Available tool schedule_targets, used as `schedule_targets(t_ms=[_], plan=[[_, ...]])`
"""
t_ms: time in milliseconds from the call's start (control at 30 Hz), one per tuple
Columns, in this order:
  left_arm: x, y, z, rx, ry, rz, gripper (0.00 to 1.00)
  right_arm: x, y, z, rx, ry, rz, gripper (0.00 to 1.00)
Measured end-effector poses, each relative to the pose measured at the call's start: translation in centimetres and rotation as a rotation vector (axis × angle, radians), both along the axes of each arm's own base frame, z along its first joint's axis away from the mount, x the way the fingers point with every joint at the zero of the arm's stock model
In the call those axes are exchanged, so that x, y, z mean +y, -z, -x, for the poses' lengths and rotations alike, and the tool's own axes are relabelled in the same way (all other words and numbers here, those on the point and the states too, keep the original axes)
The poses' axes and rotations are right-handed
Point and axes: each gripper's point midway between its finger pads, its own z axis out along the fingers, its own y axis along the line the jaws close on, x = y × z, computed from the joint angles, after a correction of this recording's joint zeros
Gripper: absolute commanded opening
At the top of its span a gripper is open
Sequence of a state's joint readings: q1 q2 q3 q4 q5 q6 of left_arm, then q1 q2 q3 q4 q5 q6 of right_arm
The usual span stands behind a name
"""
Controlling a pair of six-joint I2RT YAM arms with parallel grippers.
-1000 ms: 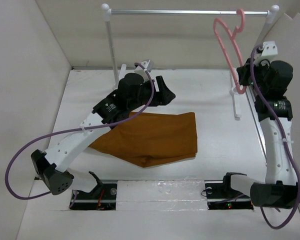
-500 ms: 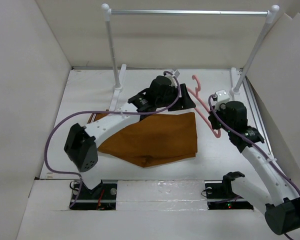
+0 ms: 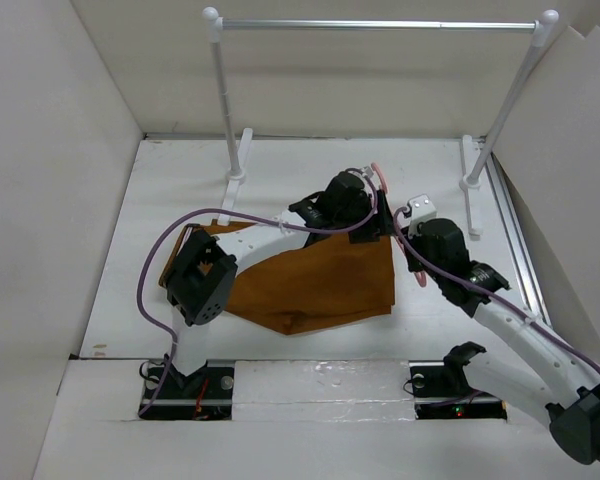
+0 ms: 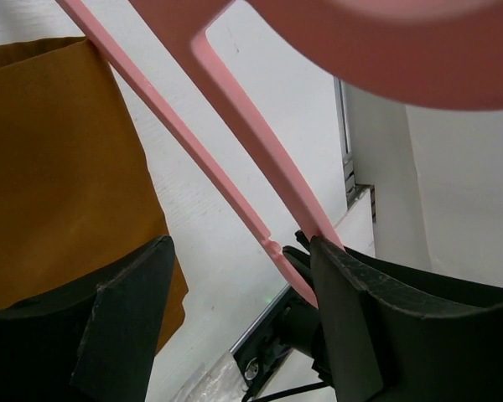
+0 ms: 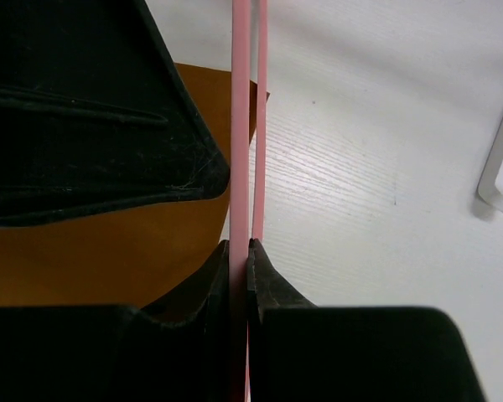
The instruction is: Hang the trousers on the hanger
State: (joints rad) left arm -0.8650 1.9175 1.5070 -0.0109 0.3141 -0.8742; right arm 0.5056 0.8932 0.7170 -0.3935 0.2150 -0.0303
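Observation:
The rust-brown trousers [image 3: 310, 285] lie folded flat on the table's middle. My right gripper [image 3: 412, 238] is shut on a bar of the pink hanger [image 3: 381, 175] and holds it low beside the trousers' right edge. In the right wrist view the hanger [image 5: 241, 126] runs straight out from the shut gripper [image 5: 245, 251], with trousers [image 5: 142, 251] to its left. My left gripper [image 3: 376, 222] reaches across over the trousers' top right corner, right by the hanger. In the left wrist view it [image 4: 239, 310] is open, the hanger's bars [image 4: 193, 142] passing close to its right finger [image 4: 360, 327], trousers [image 4: 59, 167] on the left.
The silver-and-white clothes rail [image 3: 380, 24] stands at the back, with feet at the left [image 3: 235, 182] and right [image 3: 470, 180]. White walls close in the table on the left, back and right. The left arm's purple cable [image 3: 155, 270] loops over the trousers' left side.
My right arm took the hanger off the rail and brought it down beside the trousers. My left arm swung right, toward the hanger.

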Motion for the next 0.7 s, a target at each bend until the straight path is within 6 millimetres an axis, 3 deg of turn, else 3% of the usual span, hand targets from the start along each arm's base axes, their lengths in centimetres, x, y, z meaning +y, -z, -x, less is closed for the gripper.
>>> schedule_targets(t_ms=[100, 267, 533, 700], plan=[[-0.1, 0.2, 0.1, 0.006, 0.0, -0.002, 0.61, 0.0, 0.5, 0.1, 0.002, 0.016, 0.018, 0.0], [-0.5, -0.3, -0.1, -0.009, -0.009, 0.035, 0.49, 0.3, 1.2, 0.3, 0.021, 0.035, 0.035, 0.0], [0.6, 0.9, 0.4, -0.003, -0.041, 0.028, 0.56, 0.0, 2.2, 0.9, 0.036, 0.045, 0.042, 0.0], [-0.5, -0.3, -0.8, -0.03, -0.052, 0.043, 0.56, 0.7, 2.4, 1.4, 0.043, 0.026, 0.033, 0.0]])
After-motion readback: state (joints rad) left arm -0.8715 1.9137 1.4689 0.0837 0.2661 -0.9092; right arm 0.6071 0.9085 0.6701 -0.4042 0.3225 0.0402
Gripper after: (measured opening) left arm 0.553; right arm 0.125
